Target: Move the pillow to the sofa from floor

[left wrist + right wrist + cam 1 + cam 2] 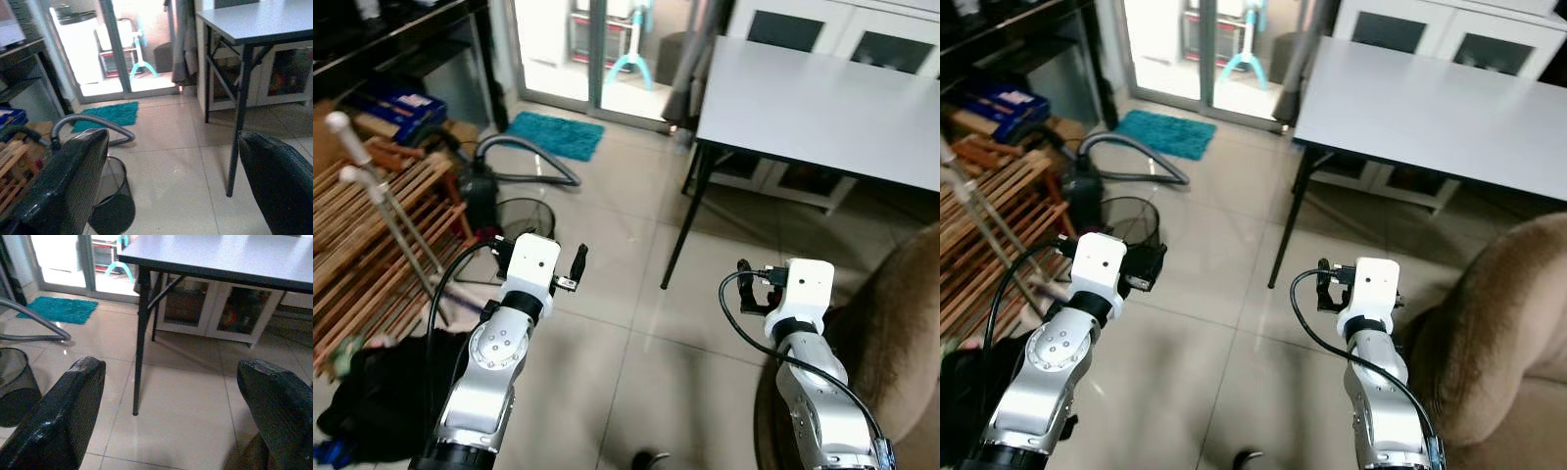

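1. Fingers of the left gripper point(171, 186) are spread wide apart and hold nothing, over the tile floor point(607, 294).
2. Right gripper point(171, 416) is open wide too, and holds nothing.
3. Brown sofa point(1498, 323) sits just beside the right arm.
4. Grey table point(813, 108) stands ahead.
5. Black mesh bin point(115, 210) stands near a teal mat point(553, 135).

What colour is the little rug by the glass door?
The rug is teal, a blue-green; the left eye view shows it best.
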Robot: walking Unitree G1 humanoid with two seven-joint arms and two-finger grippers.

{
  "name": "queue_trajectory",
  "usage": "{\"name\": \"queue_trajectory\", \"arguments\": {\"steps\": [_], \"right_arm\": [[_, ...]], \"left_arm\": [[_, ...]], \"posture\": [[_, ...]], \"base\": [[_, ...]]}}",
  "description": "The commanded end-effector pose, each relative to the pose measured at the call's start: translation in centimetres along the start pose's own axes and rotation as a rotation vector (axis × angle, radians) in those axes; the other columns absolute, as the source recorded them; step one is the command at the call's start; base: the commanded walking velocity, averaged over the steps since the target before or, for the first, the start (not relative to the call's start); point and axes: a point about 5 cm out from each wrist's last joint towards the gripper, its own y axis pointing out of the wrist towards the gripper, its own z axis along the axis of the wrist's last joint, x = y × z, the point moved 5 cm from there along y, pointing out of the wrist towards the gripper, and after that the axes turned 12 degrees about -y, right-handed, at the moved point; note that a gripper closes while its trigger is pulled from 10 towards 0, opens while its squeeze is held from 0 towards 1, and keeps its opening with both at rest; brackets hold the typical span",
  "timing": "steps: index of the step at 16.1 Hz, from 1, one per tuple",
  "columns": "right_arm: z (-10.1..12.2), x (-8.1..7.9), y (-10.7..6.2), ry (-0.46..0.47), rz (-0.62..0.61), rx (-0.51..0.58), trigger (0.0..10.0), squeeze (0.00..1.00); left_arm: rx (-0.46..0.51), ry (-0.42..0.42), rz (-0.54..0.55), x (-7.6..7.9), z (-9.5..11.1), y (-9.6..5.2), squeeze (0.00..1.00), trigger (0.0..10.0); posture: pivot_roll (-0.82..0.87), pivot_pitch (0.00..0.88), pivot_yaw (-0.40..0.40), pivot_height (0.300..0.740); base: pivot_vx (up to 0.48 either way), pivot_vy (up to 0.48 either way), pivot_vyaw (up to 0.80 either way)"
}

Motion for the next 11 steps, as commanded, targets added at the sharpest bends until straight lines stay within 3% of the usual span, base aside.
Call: {"name": "queue_trajectory", "arguments": {"steps": [1, 11], "right_arm": [[-0.37, 1.04, -0.31, -0.005, -0.04, -0.018, 10.0, 0.0], [-1.06, 1.49, -0.87, -0.009, -0.07, -0.046, 10.0, 0.0]], "left_arm": [[0.001, 0.001, -0.025, 0.55, -0.02, -0.13, 0.0, 10.0], [-0.002, 0.011, -0.034, 0.71, -0.17, 0.08, 0.0, 10.0]], "posture": [[-0.04, 0.0, -0.046, 0.74], [-0.05, 0.0, -0.023, 0.74]], "base": [[0.0, 0.0, -0.8], [0.0, 0.0, -0.8]]}}
